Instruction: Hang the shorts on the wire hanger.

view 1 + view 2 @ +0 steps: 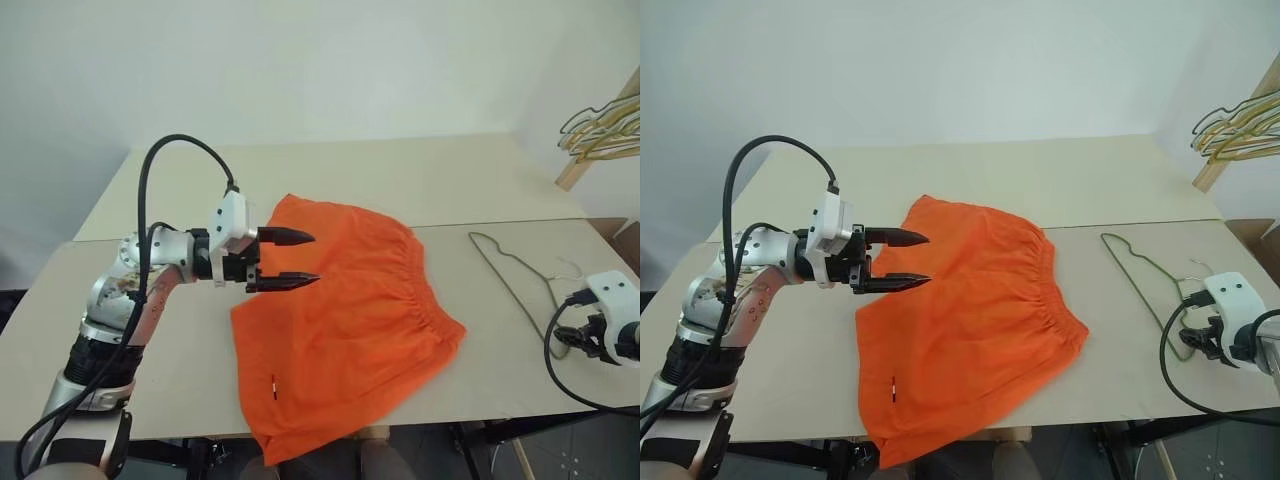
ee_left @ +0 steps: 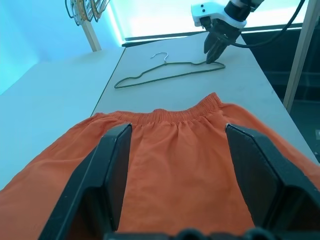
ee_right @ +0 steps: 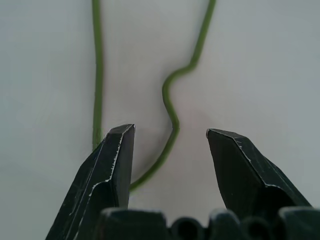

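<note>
Left gripper (image 1: 297, 258) at centre-left of frame, jaws wide and empty, pointing level toward frame right, hovering over the near-left edge of the shorts (image 1: 345, 320). Shorts lie flat mid-frame on the table (image 1: 450, 180), waistband toward right. Wire hanger (image 1: 515, 280) lies flat at right of frame, well apart from shorts, long axis running from upper left to lower right. Right gripper (image 1: 1203, 338) at lower right, jaws wide and empty, straddling the hanger's wire in the right wrist view; clearly the nearer arm for picking it up.
</note>
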Controlling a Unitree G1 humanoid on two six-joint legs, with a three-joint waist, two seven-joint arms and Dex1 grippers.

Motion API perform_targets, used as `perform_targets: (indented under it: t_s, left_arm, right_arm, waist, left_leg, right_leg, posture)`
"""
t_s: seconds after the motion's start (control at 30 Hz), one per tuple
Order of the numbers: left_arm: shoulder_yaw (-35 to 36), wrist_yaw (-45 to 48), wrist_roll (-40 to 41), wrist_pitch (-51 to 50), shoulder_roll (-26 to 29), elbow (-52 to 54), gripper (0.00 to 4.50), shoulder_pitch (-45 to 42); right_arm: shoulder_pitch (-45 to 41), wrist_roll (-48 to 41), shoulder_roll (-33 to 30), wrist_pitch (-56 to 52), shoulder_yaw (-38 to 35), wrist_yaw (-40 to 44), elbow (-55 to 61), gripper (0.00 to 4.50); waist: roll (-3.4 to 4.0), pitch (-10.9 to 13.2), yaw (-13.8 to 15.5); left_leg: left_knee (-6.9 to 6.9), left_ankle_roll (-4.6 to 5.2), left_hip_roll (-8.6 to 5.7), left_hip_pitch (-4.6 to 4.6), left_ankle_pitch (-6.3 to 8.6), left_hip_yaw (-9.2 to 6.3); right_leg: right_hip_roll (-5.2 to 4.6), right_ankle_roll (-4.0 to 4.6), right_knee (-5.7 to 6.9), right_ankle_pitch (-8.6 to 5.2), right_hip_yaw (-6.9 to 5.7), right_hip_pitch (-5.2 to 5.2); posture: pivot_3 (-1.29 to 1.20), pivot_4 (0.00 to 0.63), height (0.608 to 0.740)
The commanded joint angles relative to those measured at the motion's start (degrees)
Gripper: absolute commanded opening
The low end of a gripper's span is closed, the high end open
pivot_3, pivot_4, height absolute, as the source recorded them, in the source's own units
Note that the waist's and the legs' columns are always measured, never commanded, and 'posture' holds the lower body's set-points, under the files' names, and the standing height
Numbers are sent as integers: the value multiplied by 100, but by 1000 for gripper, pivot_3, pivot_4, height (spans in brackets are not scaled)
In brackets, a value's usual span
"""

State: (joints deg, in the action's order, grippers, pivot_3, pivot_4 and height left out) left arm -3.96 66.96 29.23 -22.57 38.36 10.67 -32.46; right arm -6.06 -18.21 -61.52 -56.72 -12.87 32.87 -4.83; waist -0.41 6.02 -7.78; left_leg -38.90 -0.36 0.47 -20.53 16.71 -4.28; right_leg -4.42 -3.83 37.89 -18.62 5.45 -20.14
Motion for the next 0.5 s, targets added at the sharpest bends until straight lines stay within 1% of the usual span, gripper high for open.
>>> perform_targets:
  t_s: [0.03,0.23,0.33,0.5]
  left_arm:
    - [40,29,89,-42,13,243,3225,3]
    - [96,64,115,-98,65,315,3225,121]
    - [114,83,92,-97,70,291,3243,121]
    - [136,102,72,-102,110,306,3243,123]
  right_arm:
    - [-178,28,-26,46,-9,242,-234,2758]
    - [-400,196,71,96,304,375,-635,2758]
    - [-614,279,207,95,383,342,-924,2189]
    - [-744,306,285,2,390,379,-976,519]
  waist:
    - [-1,44,-47]
    - [-13,108,-127]
    - [-46,127,-131]
    - [-80,149,-126]
  left_leg:
    - [0,0,0,0,0,0]
    - [1,0,1,-2,0,0]
    - [-2,0,3,1,0,-2]
    - [-3,0,6,1,0,-3]
  right_leg:
    - [1,0,0,0,0,0]
    - [1,0,-2,0,0,0]
    - [1,-1,0,1,-2,3]
    - [2,0,-5,3,-3,6]
  posture:
    - [-196,131,740]
    - [-190,140,740]
    - [-190,140,740]
    - [-175,137,740]
